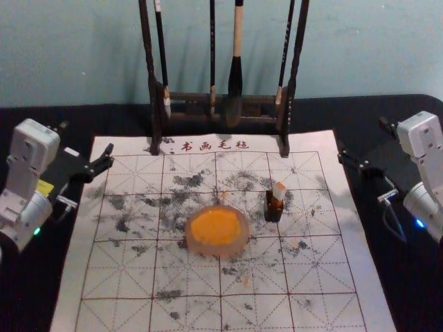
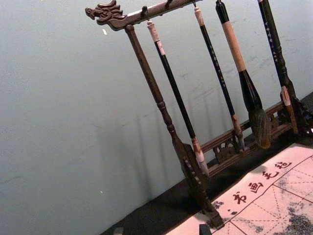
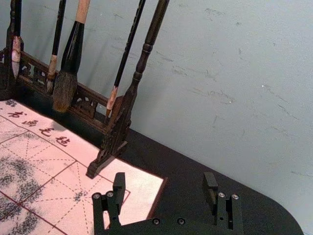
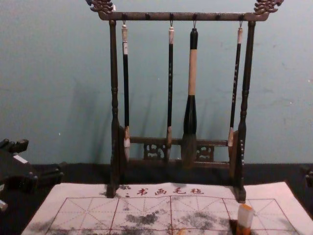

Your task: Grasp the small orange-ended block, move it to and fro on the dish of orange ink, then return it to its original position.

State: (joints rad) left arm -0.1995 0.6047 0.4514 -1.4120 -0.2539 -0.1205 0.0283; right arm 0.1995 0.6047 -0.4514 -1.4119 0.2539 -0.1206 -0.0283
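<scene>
1. Nearest on the gridded calligraphy mat (image 1: 69, 297) there lies the shallow dish (image 1: 216, 251), with orange ink (image 1: 214, 227) in it.
2. A little farther, and to the right of this dish, is the small orange-ended block (image 1: 279, 189). It stands slightly tilted, in or against a small dark holder (image 1: 274, 211); which of the two, I cannot tell. No gripper touches it.
3. The task seems to be at its start, with the grasp to be made first. The right gripper (image 1: 361, 137) is, I judge, the better placed. It should come inward and down to the block, close on the upper part and lift carefully, because the holder could tip.
4. This right gripper hangs over the mat's right side, well apart from the block; its jaws are spread, with nothing between them. The left gripper (image 1: 86, 138) waits at the mat's left side, its jaws also parted and empty, farther from the block.
5. Farthest, before the wall, the wooden brush rack (image 4: 161, 16) carries four hanging brushes.
</scene>
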